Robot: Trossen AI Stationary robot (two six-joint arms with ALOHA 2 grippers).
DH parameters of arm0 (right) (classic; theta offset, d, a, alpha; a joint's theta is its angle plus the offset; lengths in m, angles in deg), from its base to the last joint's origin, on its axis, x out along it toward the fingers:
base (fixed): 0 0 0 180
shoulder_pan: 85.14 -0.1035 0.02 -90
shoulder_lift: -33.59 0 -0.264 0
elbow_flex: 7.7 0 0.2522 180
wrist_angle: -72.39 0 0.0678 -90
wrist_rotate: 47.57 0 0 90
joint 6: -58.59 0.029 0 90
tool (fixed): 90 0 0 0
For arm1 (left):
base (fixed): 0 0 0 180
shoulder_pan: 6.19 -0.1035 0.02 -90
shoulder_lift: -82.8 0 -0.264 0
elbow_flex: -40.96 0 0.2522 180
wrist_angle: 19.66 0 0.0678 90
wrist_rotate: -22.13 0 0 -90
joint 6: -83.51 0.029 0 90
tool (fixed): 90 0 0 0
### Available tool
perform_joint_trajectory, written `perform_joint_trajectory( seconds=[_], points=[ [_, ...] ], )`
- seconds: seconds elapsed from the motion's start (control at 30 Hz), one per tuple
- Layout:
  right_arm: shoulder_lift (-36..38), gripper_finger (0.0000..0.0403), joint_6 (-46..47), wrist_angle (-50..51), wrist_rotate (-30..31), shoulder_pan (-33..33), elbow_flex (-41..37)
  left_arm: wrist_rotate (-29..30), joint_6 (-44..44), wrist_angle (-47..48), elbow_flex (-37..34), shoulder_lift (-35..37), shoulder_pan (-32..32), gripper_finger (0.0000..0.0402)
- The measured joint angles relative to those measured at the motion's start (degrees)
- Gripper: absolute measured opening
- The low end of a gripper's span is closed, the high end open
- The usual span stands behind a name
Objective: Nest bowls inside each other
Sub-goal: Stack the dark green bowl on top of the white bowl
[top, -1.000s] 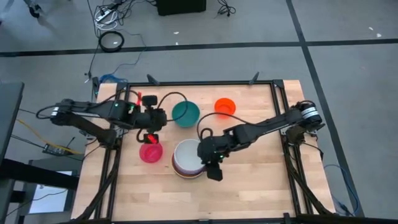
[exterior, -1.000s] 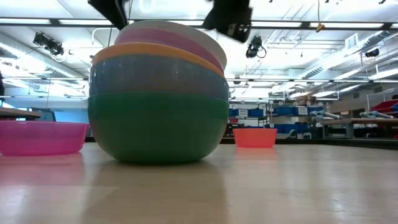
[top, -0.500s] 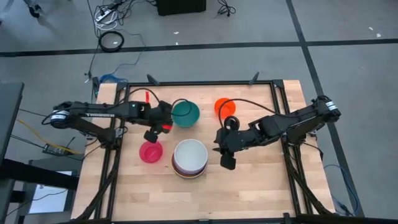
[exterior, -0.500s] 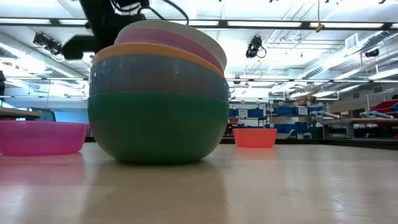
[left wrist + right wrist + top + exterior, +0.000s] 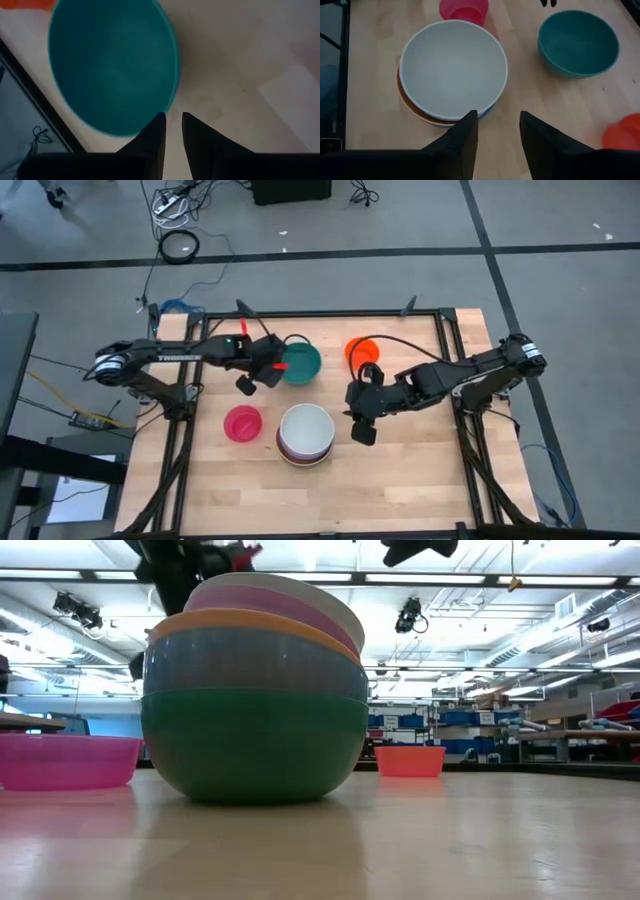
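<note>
A stack of nested bowls [image 5: 305, 433], white on top and green at the bottom [image 5: 255, 745], stands at the table's middle near side. A teal bowl [image 5: 303, 362] sits alone on the wood behind it. A pink bowl [image 5: 243, 423] is left of the stack and a small orange bowl [image 5: 362, 351] is at the far right. My left gripper [image 5: 172, 117] hangs at the teal bowl's left rim [image 5: 167, 107], fingers a little apart and holding nothing. My right gripper [image 5: 497, 117] is open just right of the stack, above the table.
Bare wood lies to the right of the stack and along the near edge [image 5: 400, 480]. A black frame rail [image 5: 330, 313] borders the far edge, and side rails run along the table's left and right.
My left gripper has gone from above the pink bowl toward the far edge and right, to the teal bowl's left rim, rolling its wrist and sinking. My right gripper has drawn off the stack toward the table's right and risen. The bowls have kept still.
</note>
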Motion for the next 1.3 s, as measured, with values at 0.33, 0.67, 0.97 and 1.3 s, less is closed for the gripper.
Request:
perform_joint_trajectory(
  seconds=[0.33, 0.67, 0.97, 1.3],
  points=[
    [0.0, 0.0132, 0.0, 0.7, -0.1, 0.8, 0.0, -2.8, 3.4, -6.0, 0.0, -7.1, -3.0, 0.0072],
    [0.0, 0.0132, 0.0, 0.8, 0.0, 1.4, 0.0, -3.0, 3.3, -7.6, 0.0, -11.5, -3.2, 0.0063],
    [0.0, 0.0130, 0.0, 1.1, 0.1, 1.4, 0.0, -1.0, 0.0, -7.7, 1.5, -11.8, -3.1, 0.0008],
    [0.0, 0.0127, 2.9, 6.6, 7.4, 1.6, 0.0, 4.4, -6.6, 4.1, 12.2, -4.4, -1.0, 0.0007]
  ],
)
